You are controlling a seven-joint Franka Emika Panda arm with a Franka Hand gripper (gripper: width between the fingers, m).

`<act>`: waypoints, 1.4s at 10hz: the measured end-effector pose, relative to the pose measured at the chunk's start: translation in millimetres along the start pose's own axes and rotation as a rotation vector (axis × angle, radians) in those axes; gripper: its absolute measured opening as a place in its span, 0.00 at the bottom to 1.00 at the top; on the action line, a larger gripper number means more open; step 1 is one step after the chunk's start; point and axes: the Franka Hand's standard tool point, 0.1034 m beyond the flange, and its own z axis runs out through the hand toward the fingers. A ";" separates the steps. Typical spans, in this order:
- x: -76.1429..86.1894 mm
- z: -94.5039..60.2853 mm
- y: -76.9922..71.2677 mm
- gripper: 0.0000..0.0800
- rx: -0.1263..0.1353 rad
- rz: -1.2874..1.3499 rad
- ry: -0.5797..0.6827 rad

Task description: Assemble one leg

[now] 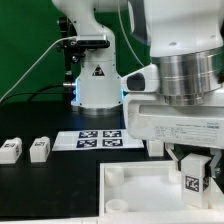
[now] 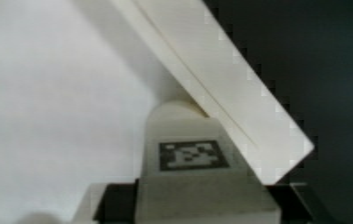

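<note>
The step in hand looks like screwing the leg into its socket: the small white plastic leg block with a black-and-white square tag (image 1: 191, 182) sits clamped between the fingers of the grey two-finger gripper (image 1: 191, 172), above the large white square panel with round corner sockets (image 1: 140, 190) at the desk's front edge, toward the exterior view's right. In the wrist view the tagged block (image 2: 192, 150) rises between the dark pads beside the panel's pale edge (image 2: 226, 90). The arm reaches down steeply, wrist close over the panel. Next, I judge, the leg must be turned further in its socket (image 1: 118, 173), with the gripper letting go and gripping again. Two more white tagged blocks (image 1: 10, 150) (image 1: 40, 149) lie near the desk's opposite side, with the flat white marker board (image 1: 100, 137) behind.
</note>
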 end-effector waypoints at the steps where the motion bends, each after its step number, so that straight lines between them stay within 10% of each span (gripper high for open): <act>1: -0.6 0.6 -0.4 0.38 0.015 0.201 -0.005; 5: -2.0 1.5 -1.2 0.38 0.026 0.326 -0.018; 6: -2.2 1.5 -1.0 0.60 0.024 0.309 -0.018; 9: -5.4 0.4 -1.4 0.80 -0.001 -0.220 -0.023; 14: -6.3 -1.9 -1.5 0.81 -0.072 -0.869 -0.024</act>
